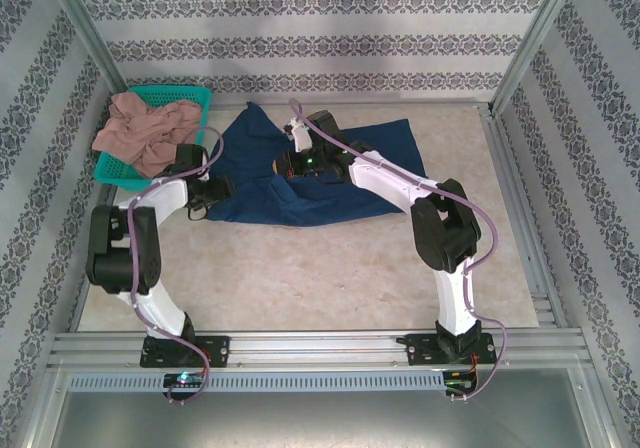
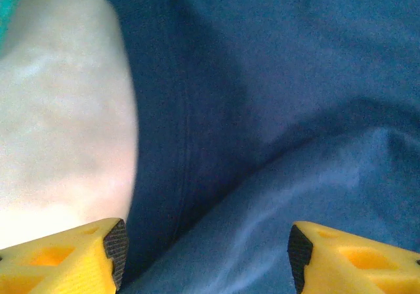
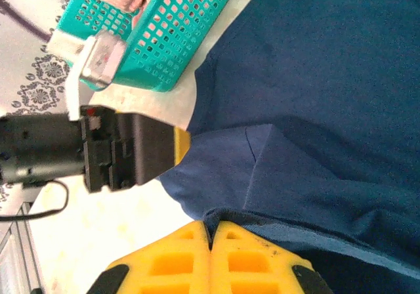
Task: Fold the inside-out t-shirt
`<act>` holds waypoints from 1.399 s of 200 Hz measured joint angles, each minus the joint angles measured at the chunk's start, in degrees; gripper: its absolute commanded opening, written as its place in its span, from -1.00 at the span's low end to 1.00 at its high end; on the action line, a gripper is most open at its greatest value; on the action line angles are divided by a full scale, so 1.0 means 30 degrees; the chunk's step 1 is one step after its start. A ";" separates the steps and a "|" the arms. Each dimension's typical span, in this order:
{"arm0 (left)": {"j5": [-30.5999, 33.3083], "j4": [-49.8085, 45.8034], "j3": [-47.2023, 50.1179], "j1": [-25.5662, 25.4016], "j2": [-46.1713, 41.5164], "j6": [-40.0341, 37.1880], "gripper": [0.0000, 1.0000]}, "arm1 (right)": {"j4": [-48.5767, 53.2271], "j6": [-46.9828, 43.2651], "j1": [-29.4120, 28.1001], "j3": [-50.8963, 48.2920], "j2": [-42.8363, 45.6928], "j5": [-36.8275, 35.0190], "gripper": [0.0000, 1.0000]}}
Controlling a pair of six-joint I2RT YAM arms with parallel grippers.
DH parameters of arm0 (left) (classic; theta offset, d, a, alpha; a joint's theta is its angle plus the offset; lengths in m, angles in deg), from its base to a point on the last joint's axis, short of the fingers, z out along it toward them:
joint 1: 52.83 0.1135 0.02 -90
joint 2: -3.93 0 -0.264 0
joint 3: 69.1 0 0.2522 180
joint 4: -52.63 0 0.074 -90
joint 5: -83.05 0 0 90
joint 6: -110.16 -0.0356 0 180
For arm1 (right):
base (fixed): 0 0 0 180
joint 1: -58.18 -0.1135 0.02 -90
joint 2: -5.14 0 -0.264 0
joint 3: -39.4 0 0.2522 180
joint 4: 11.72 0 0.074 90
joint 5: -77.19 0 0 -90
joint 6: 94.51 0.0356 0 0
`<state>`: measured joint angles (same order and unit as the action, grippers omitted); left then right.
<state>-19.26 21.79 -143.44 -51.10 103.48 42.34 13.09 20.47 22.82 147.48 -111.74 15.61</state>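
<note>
Pinching t-shirt (image 1: 260, 138) | right claw (image 3: 211, 225) closed | left claw (image 2: 207, 248) open above it

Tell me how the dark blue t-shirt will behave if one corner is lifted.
Probably floppy: the t-shirt lies in soft creases and folded layers. Likely light, since the cloth looks thin. It would probably sag, not hold shape.

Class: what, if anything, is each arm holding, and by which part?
The right gripper has its jaws shut and seems to pinch the t-shirt at a folded hem edge. The left gripper is open over it, holding nothing.
</note>
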 measured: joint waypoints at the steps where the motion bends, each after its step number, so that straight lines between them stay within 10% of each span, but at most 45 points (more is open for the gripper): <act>1: -0.0044 0.0000 -0.0095 0.0000 0.0102 -0.0036 0.32 | 0.0007 -0.0015 0.0000 0.0000 0.0000 0.0000 -1.00; 65: -0.2608 0.0000 -0.2069 0.0000 0.2266 -0.1486 0.25 | 0.0335 -0.0328 0.0066 0.0000 0.0000 0.0000 -1.00; 180: -0.4546 -0.0029 -0.2142 0.0000 0.2302 -0.2739 -1.00 | 0.0554 -0.0342 0.0379 0.0015 0.0022 0.0000 -1.00; 270: -0.3796 -0.0262 0.0845 0.0000 -0.1974 -0.1304 -1.00 | 0.0379 -0.1042 0.0379 -0.0991 0.2069 0.1807 -1.00; 280: -0.3701 -0.0204 0.0947 0.0000 -0.2331 -0.1137 -0.75 | 0.0277 -0.1304 0.0379 -0.1056 0.2149 0.2011 -1.00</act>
<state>-30.37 21.17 -140.60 -51.10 96.49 38.93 13.92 16.55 23.96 144.31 -105.30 21.65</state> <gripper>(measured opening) 0.051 0.062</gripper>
